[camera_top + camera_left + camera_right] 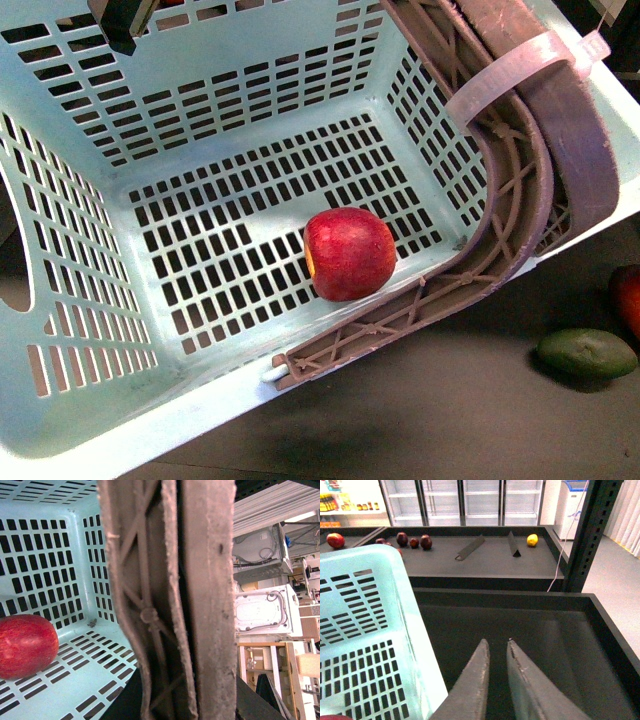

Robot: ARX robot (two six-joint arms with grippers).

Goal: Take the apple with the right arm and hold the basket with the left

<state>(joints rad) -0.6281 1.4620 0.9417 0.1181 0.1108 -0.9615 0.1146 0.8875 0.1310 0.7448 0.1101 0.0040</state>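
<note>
**Apple in basket, right claw empty**

Round red apple (348, 254) lies on the slotted floor of the light turquoise plastic basket (70, 300), yellowish patch facing sideways (long axis unclear). Right claw (498, 649) beside the basket wall, fingers nearly together, pinching nothing. Left claw state: cannot tell; grey-brown swing handles (175, 600) fill its view.

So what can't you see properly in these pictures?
- Left gripper: in the left wrist view the basket's swing handles fill the middle and hide it, so open or shut is unclear.
- Apple: cut off by the edge in the left wrist view.
- Red fruit beside the green fruit: mostly cut off by the front view's edge.
- Right gripper: fingers nearly closed, holding nothing.
</note>
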